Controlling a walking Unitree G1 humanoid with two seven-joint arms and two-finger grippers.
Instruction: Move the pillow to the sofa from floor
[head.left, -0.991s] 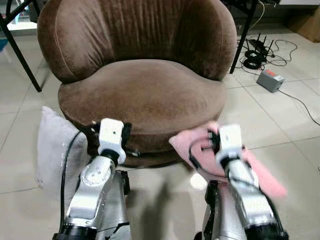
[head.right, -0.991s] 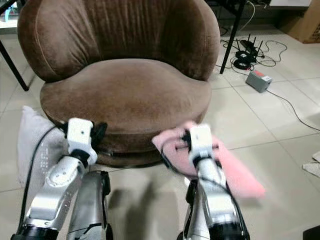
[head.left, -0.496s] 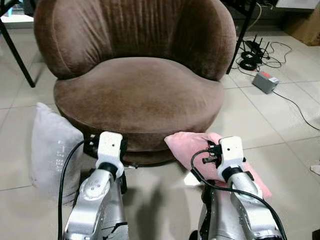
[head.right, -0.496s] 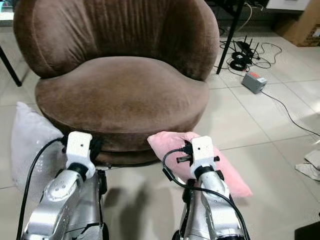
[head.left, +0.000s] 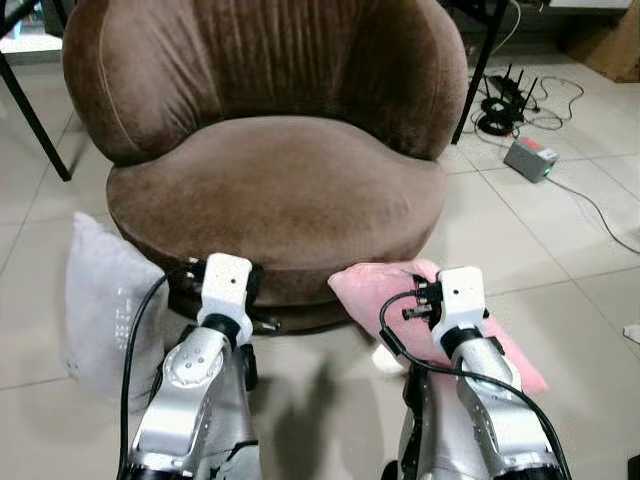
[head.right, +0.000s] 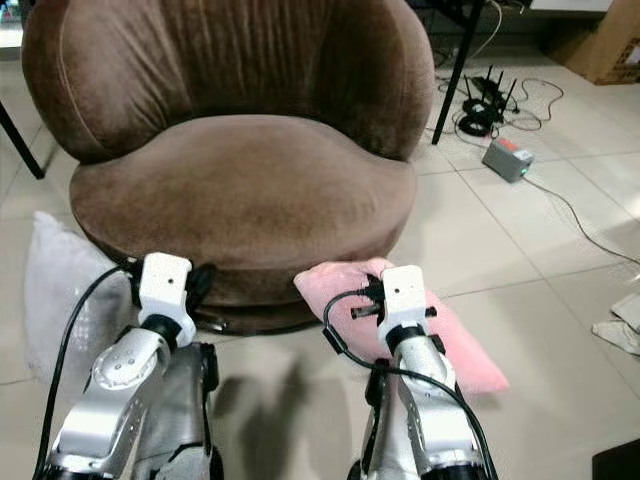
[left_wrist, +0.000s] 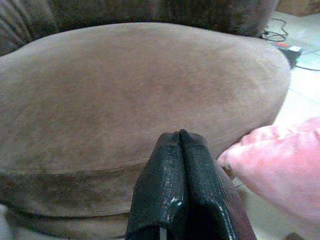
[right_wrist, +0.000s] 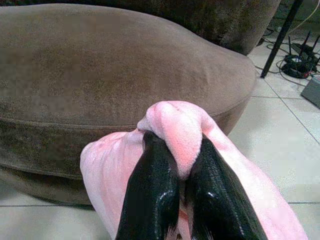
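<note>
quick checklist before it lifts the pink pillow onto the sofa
1. Right gripper shut on pink pillow: ok, a fold is pinched between the fingers.
2. Grip deep enough to carry the pillow: cannot tell.
3. Sofa seat free to take it: ok.
4. Left gripper shut, holding nothing, at the seat's front edge: ok.
5. White pillow on the floor left of the sofa, apart from the pink one: ok.

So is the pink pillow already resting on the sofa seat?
No, the right gripper pinches a fold of the pink pillow, which hangs in front of and below the brown sofa seat.
</note>
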